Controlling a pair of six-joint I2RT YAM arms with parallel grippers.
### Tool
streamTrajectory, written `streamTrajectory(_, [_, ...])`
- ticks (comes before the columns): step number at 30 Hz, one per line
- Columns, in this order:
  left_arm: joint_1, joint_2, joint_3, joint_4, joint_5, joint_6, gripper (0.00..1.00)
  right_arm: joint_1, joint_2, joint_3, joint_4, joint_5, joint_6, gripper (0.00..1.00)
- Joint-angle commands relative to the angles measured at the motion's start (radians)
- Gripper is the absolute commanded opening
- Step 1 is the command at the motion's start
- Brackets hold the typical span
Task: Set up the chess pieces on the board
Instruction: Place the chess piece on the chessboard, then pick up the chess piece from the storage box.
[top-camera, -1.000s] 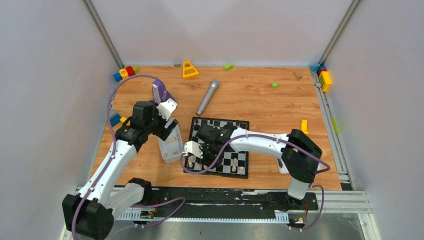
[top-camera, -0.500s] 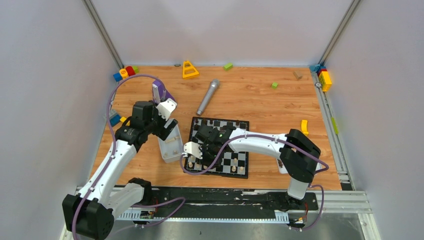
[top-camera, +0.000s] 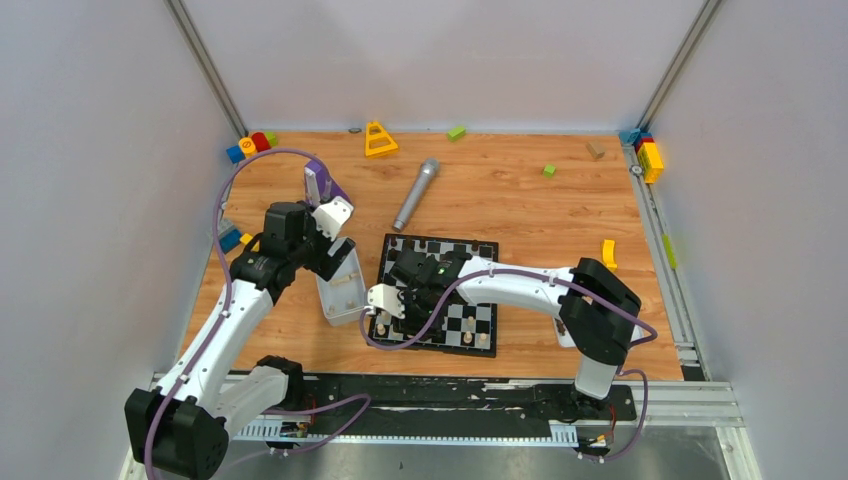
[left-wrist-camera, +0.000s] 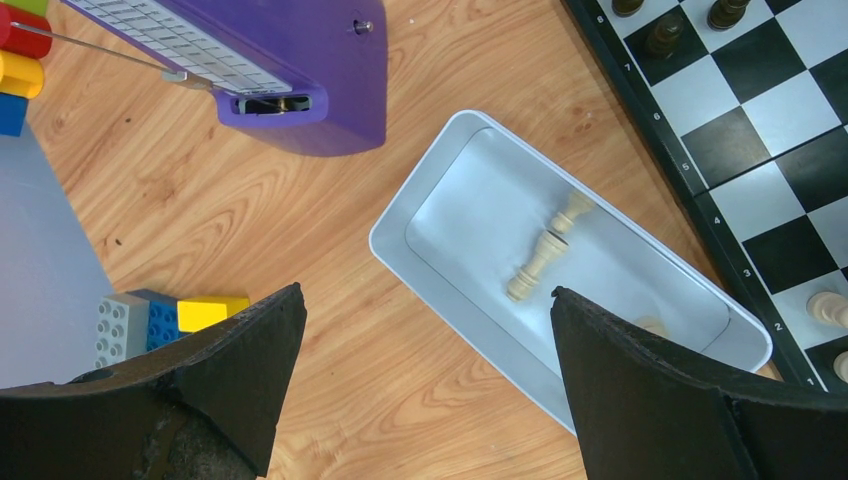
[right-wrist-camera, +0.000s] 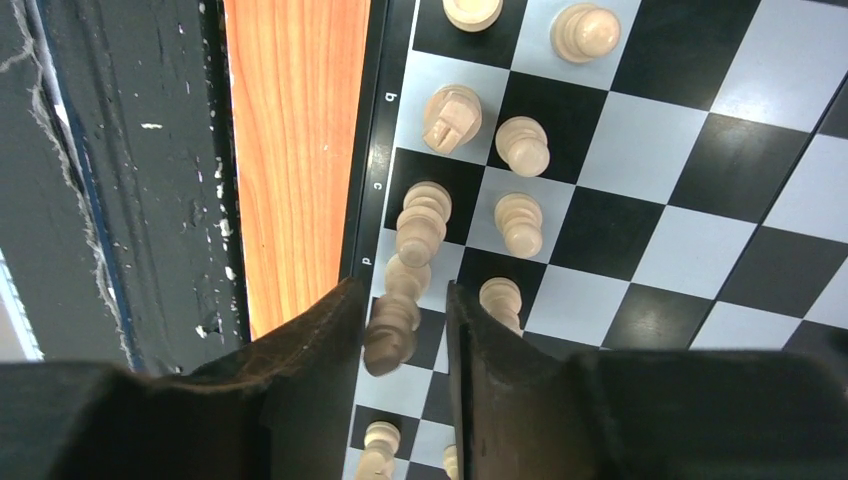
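Note:
The chessboard (top-camera: 470, 250) lies mid-table. My right gripper (top-camera: 395, 305) hangs over its near left corner. In the right wrist view the right gripper (right-wrist-camera: 405, 295) is narrowly open around a tall light piece (right-wrist-camera: 390, 335) standing on the back rank; the piece sits against the left finger and a gap shows at the right finger. Other light pieces (right-wrist-camera: 522, 145) stand nearby. My left gripper (left-wrist-camera: 425, 292) is wide open and holds nothing, above the far end of the white tray (left-wrist-camera: 470, 200). Two light pieces (left-wrist-camera: 545, 250) lie in the tray, and another is partly hidden behind my finger.
A purple device (left-wrist-camera: 320, 90) stands just past the tray, with toy blocks (left-wrist-camera: 175, 315) to its left. A grey microphone (top-camera: 416, 193), a yellow triangle (top-camera: 379, 140) and scattered blocks (top-camera: 549, 170) lie beyond the board. Dark pieces (left-wrist-camera: 665, 30) stand on the board's far rows.

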Motion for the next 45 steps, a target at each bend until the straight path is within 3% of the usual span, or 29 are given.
streamTrajectory(1, [0.007, -0.002, 0.018, 0.027, 0.004, -0.004, 1.00, 0.005, -0.001, 0.015, 0.016, -0.004, -0.007, 0.44])
streamTrajectory(4, [0.007, 0.011, 0.016, 0.019, 0.022, 0.026, 1.00, 0.002, -0.035, 0.020, 0.016, 0.005, -0.002, 0.55])
streamTrajectory(7, [0.006, 0.046, 0.012, 0.003, 0.079, 0.081, 1.00, -0.009, -0.084, 0.026, 0.015, 0.001, 0.002, 0.59])
streamTrajectory(13, [0.007, 0.148, 0.011, -0.024, 0.162, 0.255, 0.98, -0.071, -0.185, 0.021, 0.016, -0.003, 0.008, 0.59])
streamTrajectory(21, [0.007, 0.328, 0.037, -0.053, 0.179, 0.393, 0.83, -0.230, -0.283, -0.062, 0.047, -0.058, 0.038, 0.56])
streamTrajectory(37, [0.006, 0.556, 0.037, 0.008, 0.115, 0.455, 0.65, -0.318, -0.339, -0.147, 0.093, -0.099, 0.061, 0.55])
streamTrajectory(45, [0.007, 0.578, 0.010, 0.034, 0.124, 0.435, 0.37, -0.322, -0.330, -0.147, 0.093, -0.095, 0.064, 0.54])
